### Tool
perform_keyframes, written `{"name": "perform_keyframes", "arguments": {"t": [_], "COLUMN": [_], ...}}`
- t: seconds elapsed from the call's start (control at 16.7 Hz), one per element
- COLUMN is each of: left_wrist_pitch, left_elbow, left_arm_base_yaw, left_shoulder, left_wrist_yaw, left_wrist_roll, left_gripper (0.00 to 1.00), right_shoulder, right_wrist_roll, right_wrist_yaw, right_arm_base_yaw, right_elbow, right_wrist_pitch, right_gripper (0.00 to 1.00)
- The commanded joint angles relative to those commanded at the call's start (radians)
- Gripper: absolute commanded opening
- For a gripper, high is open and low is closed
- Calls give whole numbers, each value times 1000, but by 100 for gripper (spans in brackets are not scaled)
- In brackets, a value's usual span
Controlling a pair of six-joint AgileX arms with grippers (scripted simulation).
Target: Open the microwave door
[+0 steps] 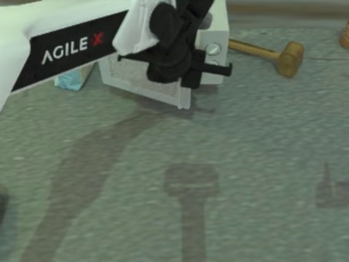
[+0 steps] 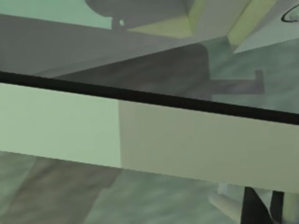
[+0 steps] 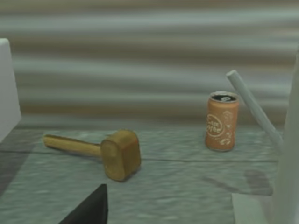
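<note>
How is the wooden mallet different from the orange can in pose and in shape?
The mallet lies on its side on the table; the can stands upright. The mallet has a long handle and a blocky head; the can is a plain cylinder. The mallet is bare wood; the can bears printing. Both rest on the table, apart from each other.

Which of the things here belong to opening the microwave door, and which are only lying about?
Belong to the job:
microwave
microwave door, swung partly out
left gripper, at the door's free edge

Only lying about:
wooden mallet
orange can
pale blue package
</note>
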Motion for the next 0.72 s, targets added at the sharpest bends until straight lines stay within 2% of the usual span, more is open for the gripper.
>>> {"name": "perform_keyframes", "arguments": {"t": [0.18, 0.48, 0.72], "left_wrist_pitch": [8, 54, 59], "left_elbow": [-17, -121, -128], "left_arm_base_yaw": [-4, 19, 21], "left_shoulder": [-10, -81, -86], "left_wrist_yaw": [13, 57, 61], "left_wrist_roll": [11, 104, 111], "left_gripper": [0, 0, 0], "right_shoulder": [0, 0, 0], "right_wrist_roll": [0, 0, 0], "right_wrist_yaw": [0, 0, 0], "right_arm_base_yaw": [0, 0, 0], "right_elbow": [0, 0, 0], "right_wrist_pitch": [0, 0, 0], "right_gripper": [100, 100, 100]}}
